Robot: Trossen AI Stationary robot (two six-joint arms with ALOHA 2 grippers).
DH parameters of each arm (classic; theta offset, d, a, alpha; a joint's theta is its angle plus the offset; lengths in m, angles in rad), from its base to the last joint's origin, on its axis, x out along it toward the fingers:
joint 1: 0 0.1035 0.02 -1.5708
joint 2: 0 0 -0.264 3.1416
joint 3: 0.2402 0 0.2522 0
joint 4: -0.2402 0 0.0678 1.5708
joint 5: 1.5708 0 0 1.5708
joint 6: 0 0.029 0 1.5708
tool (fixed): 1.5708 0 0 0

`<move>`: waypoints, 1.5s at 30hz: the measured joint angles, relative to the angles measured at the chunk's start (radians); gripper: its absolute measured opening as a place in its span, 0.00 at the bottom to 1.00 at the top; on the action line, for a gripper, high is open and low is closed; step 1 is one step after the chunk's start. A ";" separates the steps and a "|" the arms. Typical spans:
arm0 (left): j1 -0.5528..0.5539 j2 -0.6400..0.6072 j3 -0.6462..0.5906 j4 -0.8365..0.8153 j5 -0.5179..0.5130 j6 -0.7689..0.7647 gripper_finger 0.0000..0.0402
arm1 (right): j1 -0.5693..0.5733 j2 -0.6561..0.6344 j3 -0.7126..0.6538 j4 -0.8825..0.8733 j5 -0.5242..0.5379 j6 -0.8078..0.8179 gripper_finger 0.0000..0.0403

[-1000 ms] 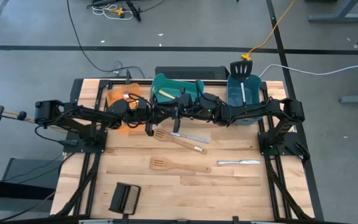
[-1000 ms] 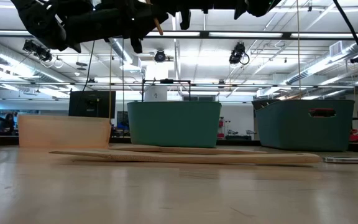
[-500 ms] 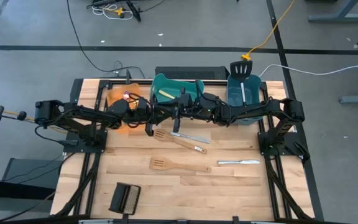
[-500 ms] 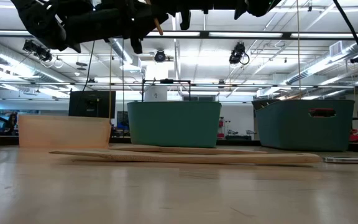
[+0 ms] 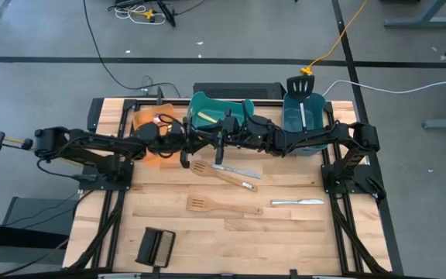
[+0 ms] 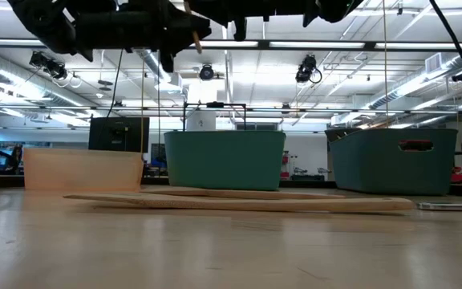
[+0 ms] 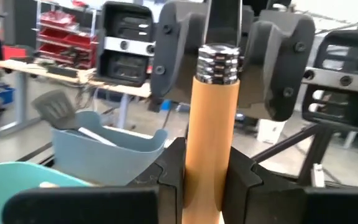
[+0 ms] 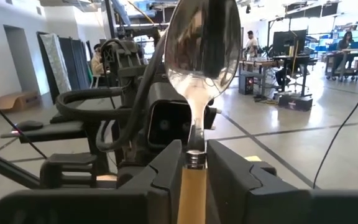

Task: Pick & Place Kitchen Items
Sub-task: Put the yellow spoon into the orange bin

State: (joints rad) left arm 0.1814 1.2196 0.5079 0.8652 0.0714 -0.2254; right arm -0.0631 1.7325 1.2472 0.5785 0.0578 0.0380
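Bench note, single moment. Both arms reached in from opposite sides and met over the far middle of the table [image 5: 285, 240], just in front of the teal bin [image 5: 201, 107].

Item in transfer: a small spoon [image 8: 201, 56] with a polished silver bowl, a narrow neck, a ribbed steel collar and a plain tan-gold cylindrical handle. It hung in the air between the two wrists, clear of the table.

- left gripper [image 7: 205, 177]: clenched on the spoon's handle, dark fingers [image 7: 173, 168] pressed to either side of it. The steel collar stood out beyond them, toward the other arm's wrist.
- right gripper [image 8: 193, 171]: the handle ran through it, with the bowl standing up in front of its camera. Whether it was clamped or had let go I could not tell.

Other items:
- near wooden spatula [image 5: 223, 206] lay flat on the wood, mid-table.
- far wooden spatula [image 5: 206, 169] lay below the grippers, a table knife [image 5: 237, 170] lying close beside it, seemingly touching or crossing it.
- second table knife [image 5: 296, 202] lay right of the near spatula, apart from it.
- black slotted spatula [image 5: 301, 85] stood in the blue bin [image 5: 291, 124], head poking over the far rim.

Also on the table: the orange bin [image 5: 139, 120] to the teal one's left, and a black ribbed block [image 5: 155, 246] near the front edge.
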 joint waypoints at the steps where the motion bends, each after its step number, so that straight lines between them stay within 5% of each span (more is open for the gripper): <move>1: 0.000 -0.015 0.000 -0.024 -0.013 0.006 0.16 | 0.000 0.000 0.000 0.002 0.001 -0.002 0.21; 32: 0.001 -0.569 0.000 -1.101 -0.560 -0.104 0.16 | 0.001 0.000 0.000 -0.027 0.039 -0.005 0.22; 45: 0.113 -0.618 0.000 -1.400 -0.599 -0.289 0.16 | 0.001 0.000 0.000 -0.050 0.034 -0.004 0.22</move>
State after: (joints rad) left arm 0.2945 0.6014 0.5079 -0.5352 -0.5275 -0.5144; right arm -0.0620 1.7325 1.2472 0.5288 0.0917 0.0341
